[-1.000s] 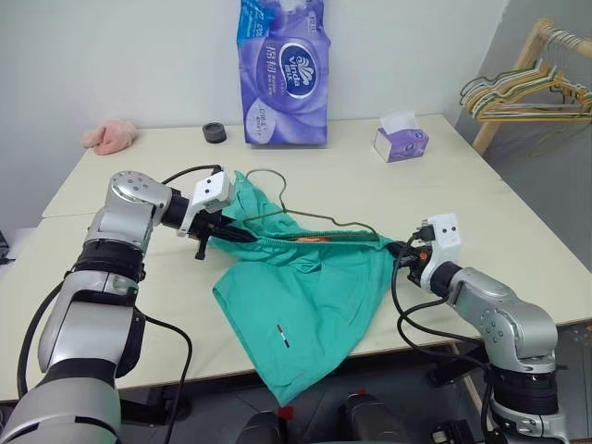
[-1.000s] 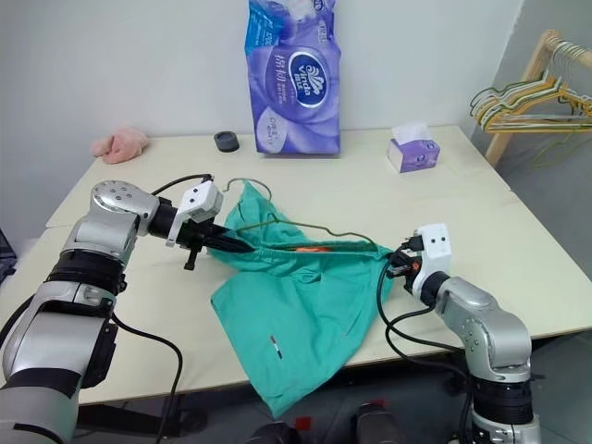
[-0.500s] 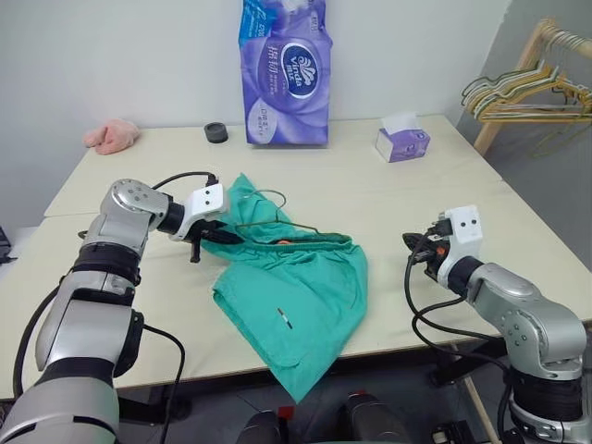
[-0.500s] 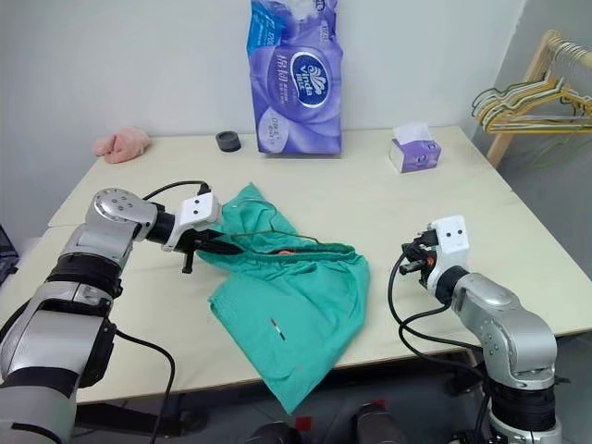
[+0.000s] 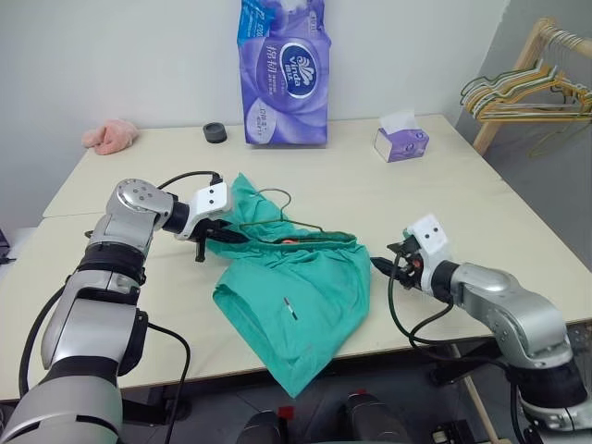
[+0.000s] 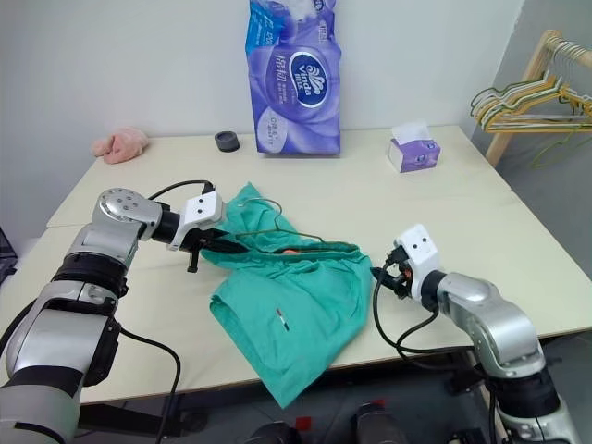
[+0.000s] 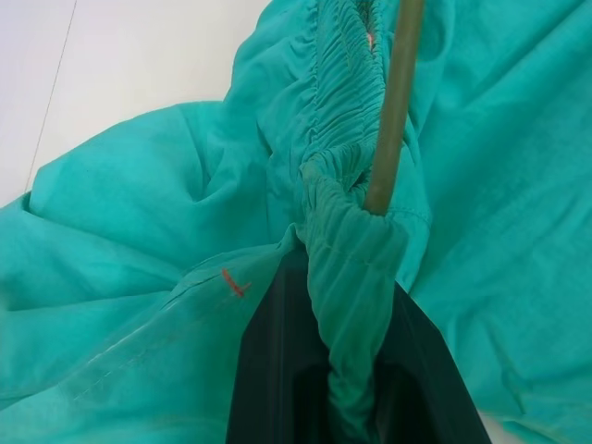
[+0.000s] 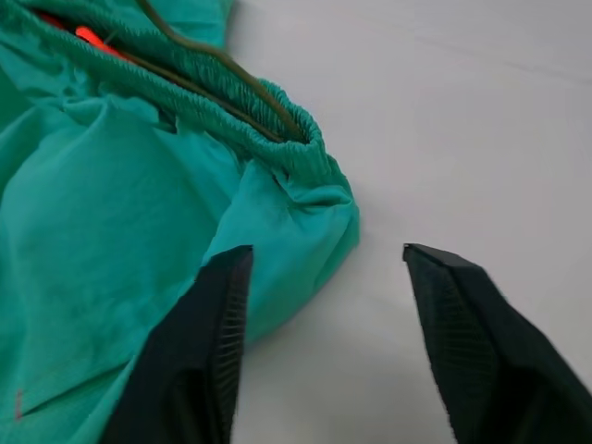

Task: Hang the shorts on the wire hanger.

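Now your left hand [image 7: 347,388] is closed on the gathered waistband of the shorts [image 5: 296,296], and you can see the teal fabric pinched between its two black fingers [image 7: 273,370]. The wire hanger [image 7: 393,111] runs just beside this pinch, and its thin olive wire goes inside the waistband there. Your right hand [image 8: 324,342] is about half open and holds nothing. Its fingers [image 8: 208,351] hover over the desk [image 5: 444,194] just beside the other end of the waistband, and one finger is over the fabric edge; I cannot tell if it touches.

The shorts lie on the desk near its front edge, and one leg hangs over this edge. The small hook of the hanger sticks out above the waistband, and most of the wire is in view, with only parts hidden by the fabric. A little orange-red spot [image 8: 88,37] shows inside the waistband; what it is, I cannot make out.
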You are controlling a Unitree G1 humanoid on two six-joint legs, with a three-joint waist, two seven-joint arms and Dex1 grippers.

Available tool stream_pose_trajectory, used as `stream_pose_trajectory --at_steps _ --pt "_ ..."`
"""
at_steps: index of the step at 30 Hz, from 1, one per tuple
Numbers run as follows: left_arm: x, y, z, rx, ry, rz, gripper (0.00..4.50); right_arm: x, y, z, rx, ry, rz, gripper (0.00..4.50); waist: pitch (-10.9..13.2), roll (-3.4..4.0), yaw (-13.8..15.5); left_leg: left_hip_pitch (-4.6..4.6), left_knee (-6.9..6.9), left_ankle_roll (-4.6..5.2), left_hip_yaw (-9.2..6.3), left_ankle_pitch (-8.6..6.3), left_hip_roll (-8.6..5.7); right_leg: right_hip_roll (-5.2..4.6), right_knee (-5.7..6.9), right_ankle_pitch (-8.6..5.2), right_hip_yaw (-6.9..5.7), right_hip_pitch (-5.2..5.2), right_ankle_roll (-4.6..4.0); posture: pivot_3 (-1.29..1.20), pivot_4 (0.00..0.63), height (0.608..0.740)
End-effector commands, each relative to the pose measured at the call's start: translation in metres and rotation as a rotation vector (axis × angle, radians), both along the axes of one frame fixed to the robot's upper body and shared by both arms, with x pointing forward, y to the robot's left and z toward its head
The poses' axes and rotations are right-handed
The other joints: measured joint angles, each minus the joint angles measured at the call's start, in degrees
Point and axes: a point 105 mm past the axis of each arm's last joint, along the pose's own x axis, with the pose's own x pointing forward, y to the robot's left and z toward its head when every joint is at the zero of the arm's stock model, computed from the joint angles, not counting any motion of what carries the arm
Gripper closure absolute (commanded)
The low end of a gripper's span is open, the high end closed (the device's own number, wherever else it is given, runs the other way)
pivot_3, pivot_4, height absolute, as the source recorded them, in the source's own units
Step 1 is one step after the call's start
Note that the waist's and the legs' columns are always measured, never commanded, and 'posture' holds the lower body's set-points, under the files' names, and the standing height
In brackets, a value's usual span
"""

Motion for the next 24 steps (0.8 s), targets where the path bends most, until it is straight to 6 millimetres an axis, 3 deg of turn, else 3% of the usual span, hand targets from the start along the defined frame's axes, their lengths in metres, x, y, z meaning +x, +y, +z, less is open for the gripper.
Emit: stream_pose_trajectory --at_steps 1,6,17,21,24 --pt "0.004 -0.004 0.022 -0.041 -0.063 -0.018 4.5 0.018 0.005 0.011 0.014 -0.049 0.029 0.89 0.0 0.0 -0.07 0.0 0.0 0.0 0.0 0.0 0.0 0.0 0.0 0.0 0.0 0.0 0.0 -0.17 0.053 0.74" --pt "0.003 -0.005 0.028 -0.06 -0.07 -0.021 4.5 0.047 0.006 0.008 0.066 0.006 0.015 0.89 0.0 0.0 -0.07 0.01 0.0 0.0 -0.01 0.0 0.01 0.0 0.02 0.0 0.03 -0.01 -0.01 -0.16 0.053 0.74" --pt "0.003 -0.004 0.035 -0.072 -0.085 -0.014 4.5 0.051 0.031 -0.013 0.05 0.111 0.175 0.89 0.0 0.0 -0.25 0.01 0.0 -0.01 -0.02 0.0 0.0 -0.02 0.03 0.01 0.05 -0.04 -0.01 -0.14 0.05 0.74" --pt "0.003 -0.005 0.035 -0.075 -0.089 -0.016 4.5 0.061 0.036 -0.018 0.068 0.116 0.127 0.89 -0.01 0.0 -0.31 0.0 0.0 -0.01 -0.08 0.01 0.01 -0.02 0.03 0.01 0.08 -0.03 -0.01 -0.14 0.048 0.74" --pt "0.003 -0.005 0.035 -0.078 -0.09 -0.016 4.5 0.065 0.035 -0.021 0.075 0.123 0.091 1.47 0.0 0.0 -0.3 0.0 0.0 -0.02 -0.09 0.01 -0.01 -0.04 0.03 0.01 0.11 -0.04 -0.01 -0.14 0.048 0.74"
